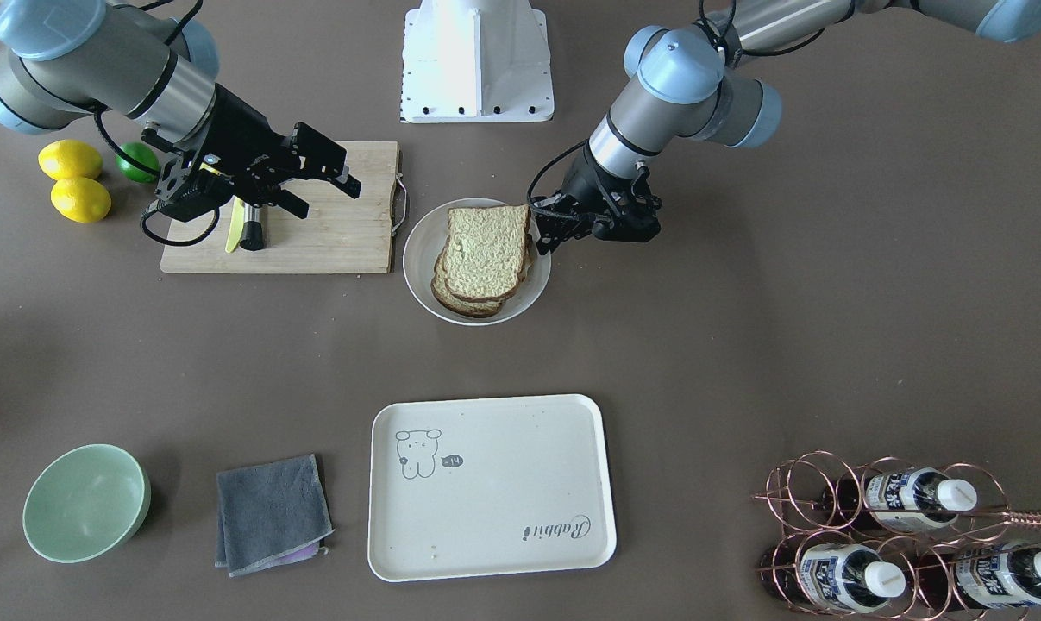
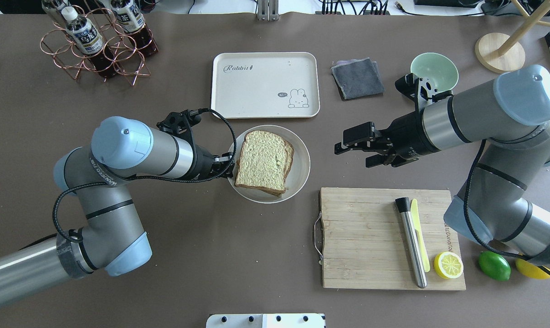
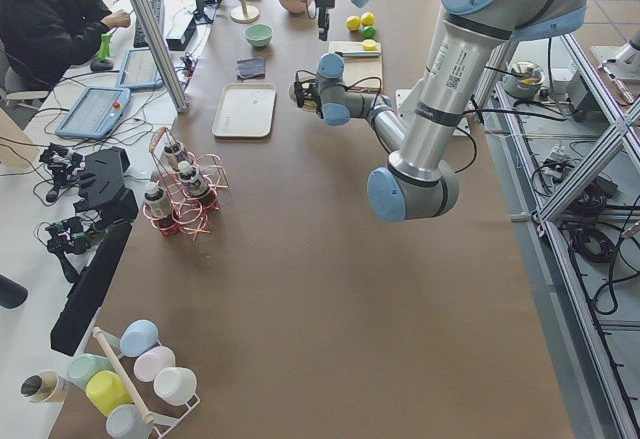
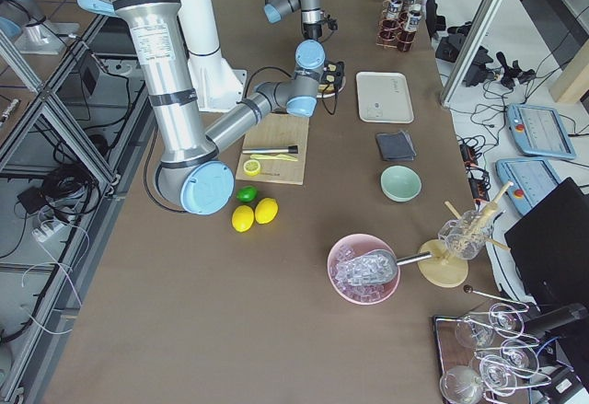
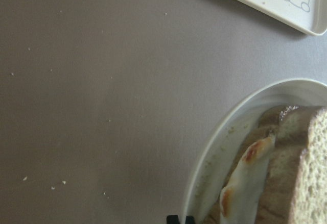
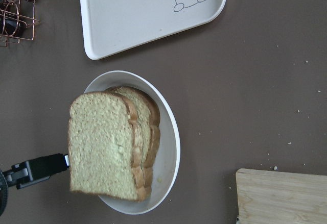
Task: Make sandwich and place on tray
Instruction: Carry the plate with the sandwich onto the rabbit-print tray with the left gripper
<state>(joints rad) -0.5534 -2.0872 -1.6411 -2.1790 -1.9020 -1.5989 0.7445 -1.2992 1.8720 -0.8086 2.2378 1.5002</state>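
The sandwich sits stacked on the round white plate in the middle of the table, and the left gripper is right down beside it. In the overhead view the gripper is at the plate's left rim, with the sandwich just to its right. From across the table, its dark fingertips are level with the crust at one corner of the top slice. The left wrist camera looks along the plate's rim. There the fried egg, white with browned edges, pokes out between the slices, and only a sliver of black fingertip shows at the bottom edge. Those fingers are pinched on the rim.

On the other side, the right gripper hangs in the air with its jaws apart and nothing between them. It is on the cutting board side and well apart from the plate, with its camera looking down on the top slice.

The tray lies just beyond the plate on the side away from the robot. It is close to the plate with a strip of table between them, and nothing rests on it.
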